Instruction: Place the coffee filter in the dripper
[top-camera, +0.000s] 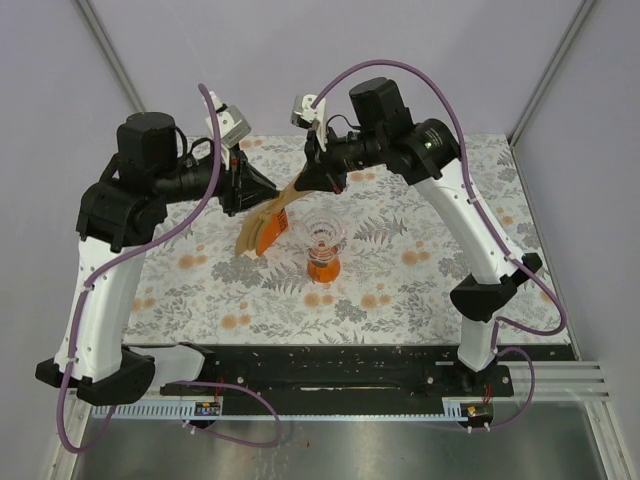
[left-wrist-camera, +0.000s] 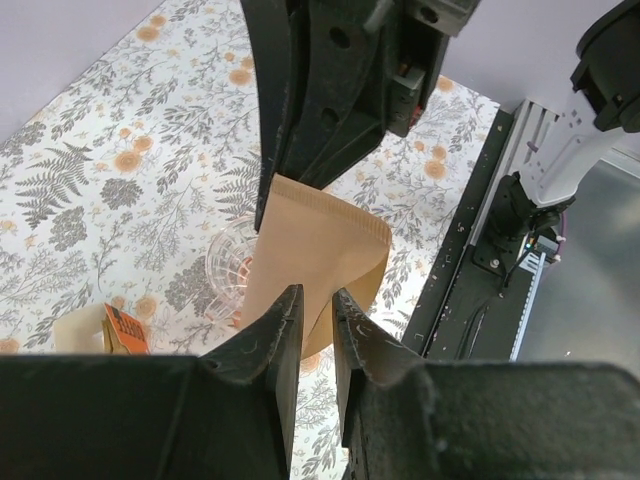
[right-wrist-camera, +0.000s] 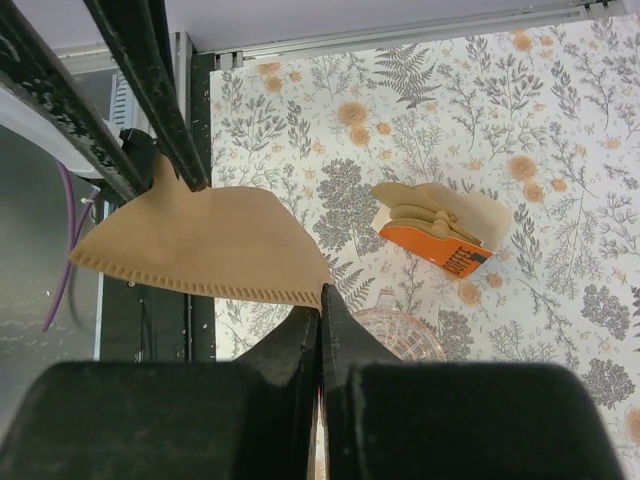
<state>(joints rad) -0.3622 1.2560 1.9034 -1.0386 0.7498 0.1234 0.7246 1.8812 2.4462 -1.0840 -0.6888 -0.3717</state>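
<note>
the right gripper (right-wrist-camera: 321, 300) pinches one corner of the thin light-brown paper filter (right-wrist-camera: 200, 248). the left gripper (left-wrist-camera: 318, 312) stands narrowly parted at the filter's opposite edge.

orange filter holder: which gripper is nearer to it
Left. The left gripper hangs just past the far edge of the orange filter holder; the right gripper is farther off, toward the robot's right.

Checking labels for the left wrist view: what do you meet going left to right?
filter stack in orange holder → dripper → coffee filter → right arm's base
</note>
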